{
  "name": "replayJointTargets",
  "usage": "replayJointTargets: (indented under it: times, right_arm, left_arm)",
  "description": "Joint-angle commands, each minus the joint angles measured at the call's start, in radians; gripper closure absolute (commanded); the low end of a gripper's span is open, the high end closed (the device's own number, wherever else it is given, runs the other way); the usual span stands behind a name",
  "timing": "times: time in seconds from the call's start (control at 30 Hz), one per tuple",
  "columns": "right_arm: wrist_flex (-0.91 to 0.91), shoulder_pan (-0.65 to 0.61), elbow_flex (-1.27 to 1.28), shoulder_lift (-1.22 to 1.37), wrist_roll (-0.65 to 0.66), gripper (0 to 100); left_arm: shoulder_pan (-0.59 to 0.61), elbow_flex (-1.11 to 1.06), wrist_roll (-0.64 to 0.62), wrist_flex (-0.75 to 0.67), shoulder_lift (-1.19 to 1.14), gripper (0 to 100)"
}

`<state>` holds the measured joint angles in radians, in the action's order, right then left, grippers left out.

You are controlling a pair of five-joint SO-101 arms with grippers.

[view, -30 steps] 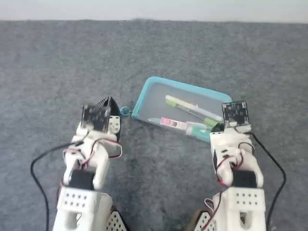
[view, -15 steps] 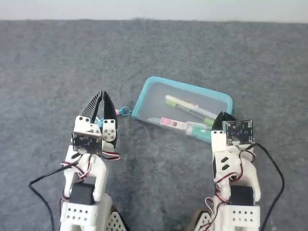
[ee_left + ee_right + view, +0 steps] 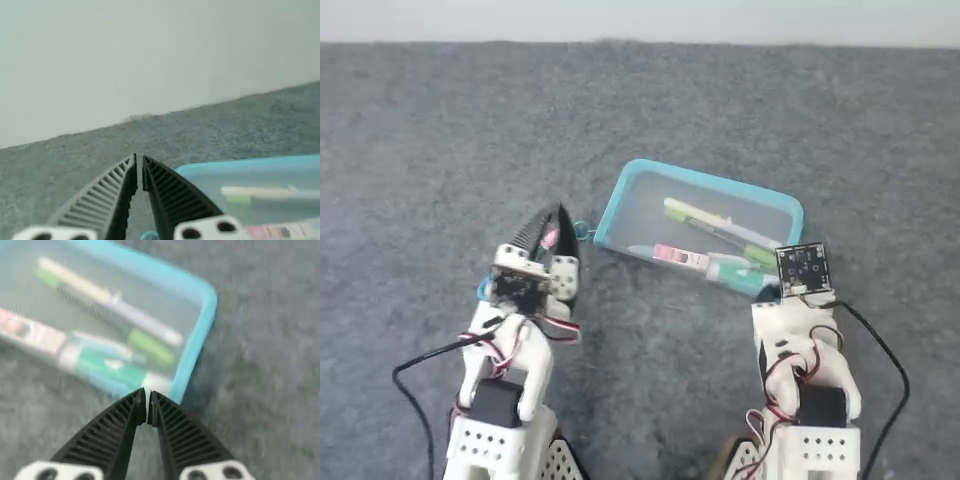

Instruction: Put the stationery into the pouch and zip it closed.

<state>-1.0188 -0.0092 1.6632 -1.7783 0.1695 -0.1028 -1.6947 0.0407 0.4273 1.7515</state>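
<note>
Black ribbed left pincer point(image 3: 139, 159) drawn together, only a thin slit at the tips. Beyond it, grey carpeted surface point(image 3: 65, 145) meets a pale wall point(image 3: 150, 50). Teal translucent pouch point(image 3: 235, 169) lies just beside the pincer, with a white-and-green pen point(image 3: 260, 192) inside.

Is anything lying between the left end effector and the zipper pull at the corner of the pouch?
The pouch's pink and blue keychain does. In the high view the left end effector sits close beside the zipper pull at the pouch corner, with the keychain on the grey carpet between them.
</note>
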Motion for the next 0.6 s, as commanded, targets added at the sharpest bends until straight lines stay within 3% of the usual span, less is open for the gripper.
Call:
replayJointTargets:
  times: [0.0,0.13,0.37,0.57]
  right_arm:
    - [-0.16,0.036,0.021,0.002,-0.005,99.2]
    - [-0.257,0.108,0.021,-0.007,-0.005,99.2]
    - [-0.254,0.176,0.021,-0.007,-0.009,99.2]
    - [-0.254,0.176,0.021,-0.008,-0.008,99.2]
  left_arm:
    - [-0.1,0.005,0.012,0.227,-0.021,98]
    - [-0.098,0.005,0.012,0.456,-0.015,98]
    - [-0.1,0.005,0.011,0.741,-0.014,98]
    - [-0.101,0.008,0.011,0.766,-0.014,98]
